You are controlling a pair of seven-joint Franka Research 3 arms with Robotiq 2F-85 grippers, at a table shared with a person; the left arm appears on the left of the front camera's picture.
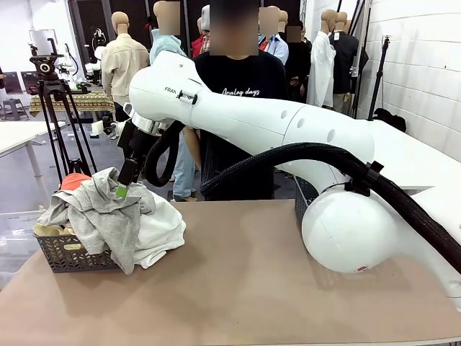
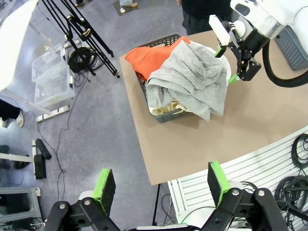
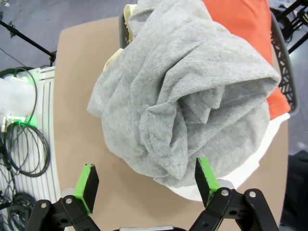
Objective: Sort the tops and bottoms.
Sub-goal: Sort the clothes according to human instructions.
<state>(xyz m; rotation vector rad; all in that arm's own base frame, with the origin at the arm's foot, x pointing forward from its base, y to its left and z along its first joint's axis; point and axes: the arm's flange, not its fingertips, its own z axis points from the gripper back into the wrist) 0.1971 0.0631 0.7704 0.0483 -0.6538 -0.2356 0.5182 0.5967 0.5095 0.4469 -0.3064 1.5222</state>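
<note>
The smooth brown counter [image 1: 245,288] runs across a workshop with a grey floor, a black camera tripod [image 1: 57,108] at its far left and a person in a black T-shirt with white lettering [image 1: 241,79] standing at the far side. A dark grey perforated plastic basket [image 1: 72,256] sits at the counter's left end, piled above its rim with soft garments.

Contents of the basket, top to bottom as visible:
- A crumpled grey cloth garment [image 3: 187,96] lies uppermost and spills over the basket's near wall.
- An orange-red cloth garment [image 2: 151,57] lies under it on the side away from the robot.
- A plain white cloth garment [image 1: 162,231] hangs out over the basket's right side onto the counter.
- A pale yellow cloth garment [image 2: 166,109] shows at the basket's rim beneath the grey one.

The right arm reaches across the middle to the basket. The right tool [image 3: 144,180] hangs beside the grey garment with both green pads spread to full width; nothing is between them, and contact with the cloth cannot be confirmed.

The left tool [image 2: 161,185] is high above the counter's left edge, jaws fully apart, holding nothing.
</note>
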